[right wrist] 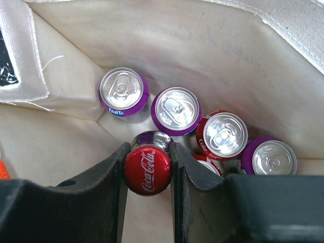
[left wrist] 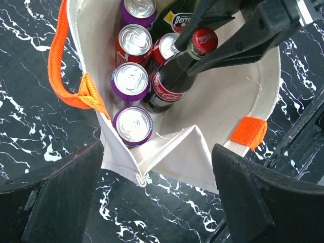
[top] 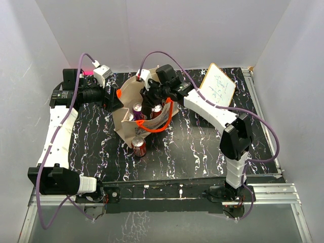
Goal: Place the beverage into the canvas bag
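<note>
now | right tool (right wrist: 148, 152) clamps cola bottle (right wrist: 148, 172) | inside canvas bag (right wrist: 212, 55), beside cans (right wrist: 176, 110)

A green bottle (left wrist: 169, 15) runs off the top edge. The white board (top: 218, 86) bears handwriting too small to read.

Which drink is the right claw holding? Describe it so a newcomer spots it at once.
Find the boxy beige canvas bag with orange handles on the black marbled table. Inside, among purple and red cans, the right claw grips a dark Coca-Cola bottle by its top. Its red cap sets it apart from the silver-topped cans around it.
</note>
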{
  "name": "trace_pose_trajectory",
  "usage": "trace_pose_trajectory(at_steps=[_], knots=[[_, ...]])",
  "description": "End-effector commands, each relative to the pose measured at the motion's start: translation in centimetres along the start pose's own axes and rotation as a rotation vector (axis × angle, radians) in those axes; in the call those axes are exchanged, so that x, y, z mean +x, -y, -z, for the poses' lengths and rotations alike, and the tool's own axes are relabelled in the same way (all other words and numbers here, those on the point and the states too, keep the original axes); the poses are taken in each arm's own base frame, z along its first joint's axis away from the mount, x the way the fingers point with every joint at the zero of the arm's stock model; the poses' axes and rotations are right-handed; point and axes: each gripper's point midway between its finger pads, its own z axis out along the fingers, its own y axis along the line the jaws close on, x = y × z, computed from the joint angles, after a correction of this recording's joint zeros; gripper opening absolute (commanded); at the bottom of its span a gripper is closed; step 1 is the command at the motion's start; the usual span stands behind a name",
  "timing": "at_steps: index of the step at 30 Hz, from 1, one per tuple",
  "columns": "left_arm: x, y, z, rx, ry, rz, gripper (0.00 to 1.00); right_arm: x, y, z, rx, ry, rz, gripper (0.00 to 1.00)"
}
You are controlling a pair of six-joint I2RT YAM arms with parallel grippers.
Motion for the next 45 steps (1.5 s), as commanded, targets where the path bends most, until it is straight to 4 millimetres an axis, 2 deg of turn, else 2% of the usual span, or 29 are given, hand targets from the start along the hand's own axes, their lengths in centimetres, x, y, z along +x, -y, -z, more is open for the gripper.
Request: trace_pose_trajectory(at_steps=[1, 7, 12, 18, 23, 27, 31, 37, 40, 45], knots=[[-1.3, 1.2, 1.4, 0.016, 0.052, -0.052, 0.86, 5.1, -2.1, -1.3, -0.092, -0.168, -0.107, 0.26], [-1.5, 1.2, 1.4, 0.019, 0.056, -0.06, 0.86, 3.0, -1.5, -0.8, -0.069, -0.138, -0.082, 0.48], [-1.5, 1.4, 1.6, 0.02, 0.056, -0.07, 0.86, 0.9, -0.6, -0.6, -0.043, -0.101, -0.064, 0.54], [-1.6, 1.5, 1.8, 0.021, 0.06, -0.074, 0.86, -0.1, -0.6, -0.6, -0.052, -0.083, -0.064, 0.6], [-1.8, 1.7, 1.9, 0.03, 0.067, -0.086, 0.86, -0.7, -0.6, -0.1, -0.05, -0.074, -0.054, 0.72], [-2.6, 1.9, 2.0, 0.04, 0.086, -0.103, 0.86, -1.8, -0.8, 1.1, -0.065, -0.051, -0.044, 0.82], [-3.8, 2.1, 2.4, 0.046, 0.116, -0.142, 0.83, -3.1, -0.4, 2.8, -0.051, -0.015, -0.04, 0.91], [-5.2, 3.8, 3.2, 0.092, 0.136, -0.269, 0.83, -6.1, 1.9, 7.4, 0.026, 0.077, -0.034, 0.92], [-4.5, 5.6, 2.8, 0.13, 0.073, -0.388, 0.82, -6.7, 3.8, 9.9, 0.09, 0.11, -0.054, 0.92], [-2.8, 8.9, 2.1, 0.214, -0.035, -0.558, 0.82, -6.6, 6.4, 13.3, 0.202, 0.133, -0.109, 0.92]])
